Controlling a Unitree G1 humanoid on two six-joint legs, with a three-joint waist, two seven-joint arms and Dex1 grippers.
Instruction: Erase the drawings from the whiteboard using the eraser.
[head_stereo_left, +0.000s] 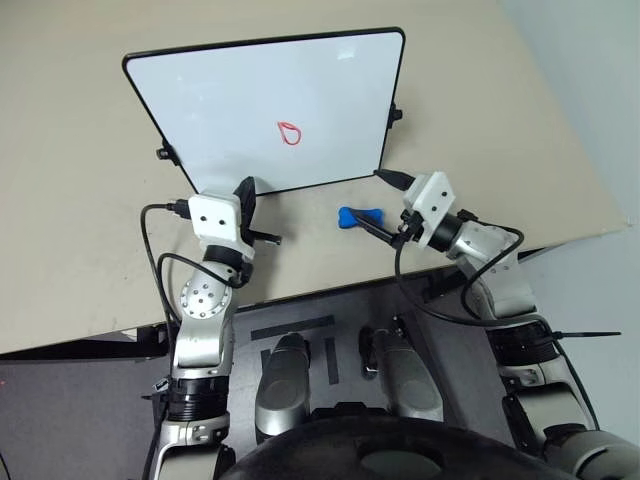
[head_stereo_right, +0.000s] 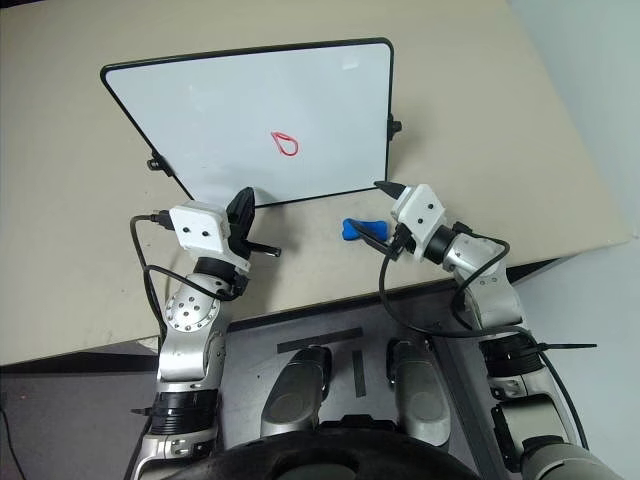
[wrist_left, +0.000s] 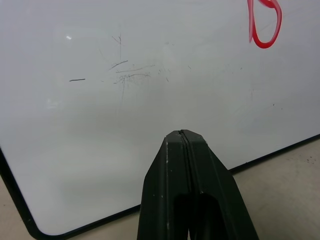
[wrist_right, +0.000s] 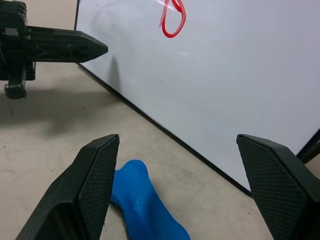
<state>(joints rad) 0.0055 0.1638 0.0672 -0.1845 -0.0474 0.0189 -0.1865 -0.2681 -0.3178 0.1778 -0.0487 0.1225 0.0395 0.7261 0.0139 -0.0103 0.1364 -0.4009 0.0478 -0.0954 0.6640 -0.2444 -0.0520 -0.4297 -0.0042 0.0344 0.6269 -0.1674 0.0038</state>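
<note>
One blue eraser (head_stereo_left: 359, 216) lay on the bench (head_stereo_left: 80, 240) just off the whiteboard's (head_stereo_left: 220, 90) near edge; in the right wrist view we saw its near end cut off and one side partly hidden behind a finger. It sat low between the right gripper's (head_stereo_left: 383, 205) wide-spread jaws, nearer one finger, unheld. We saw the red loop (head_stereo_left: 289, 133) mid-board. The left gripper's (head_stereo_left: 244, 197) jaws were pressed together, holding nothing, over the board's near edge.
</note>
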